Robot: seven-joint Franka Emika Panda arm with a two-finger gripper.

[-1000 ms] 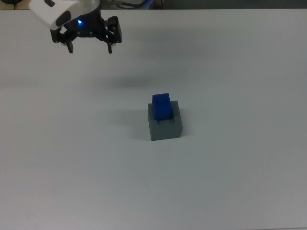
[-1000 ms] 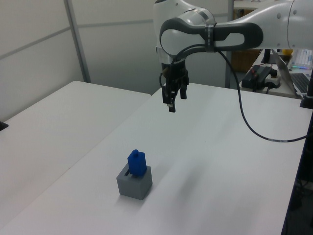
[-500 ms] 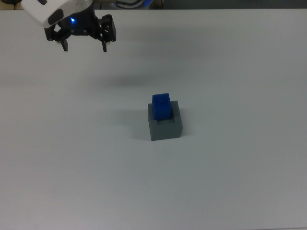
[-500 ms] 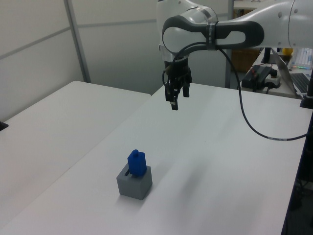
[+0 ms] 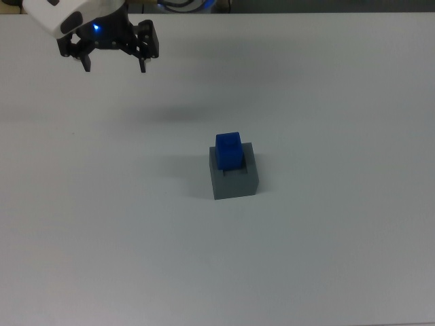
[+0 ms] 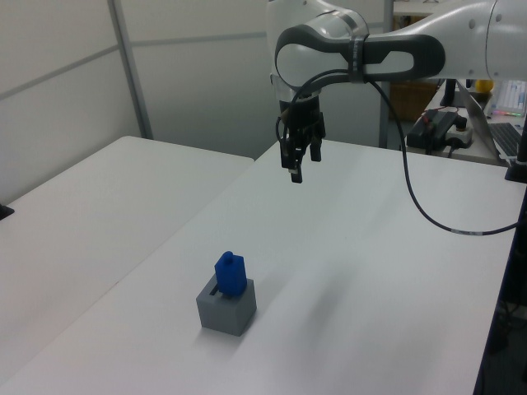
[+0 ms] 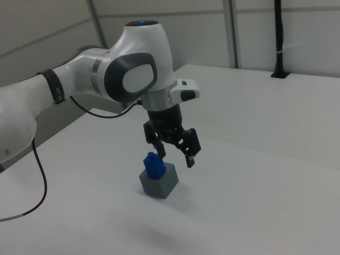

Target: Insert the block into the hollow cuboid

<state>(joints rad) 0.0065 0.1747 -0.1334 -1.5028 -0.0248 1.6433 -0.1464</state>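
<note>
I see a bright blue block [image 5: 228,150], plain faces, against the matte grey hollow cuboid [image 5: 234,180]. My tool [image 5: 113,62] is black, glowing with a small blue light, under a white and grey arm [image 6: 362,49]. The counter [image 5: 326,238] is plain white, with a black cable [image 6: 416,202] trailing.

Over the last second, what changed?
The gripper, open and empty, moved away from the blue block: toward the top view's upper left, and up and to the left view's right. Nothing was grabbed or released. The block stayed standing in the grey box, sticking out of its top; neither shifted on the table.
</note>
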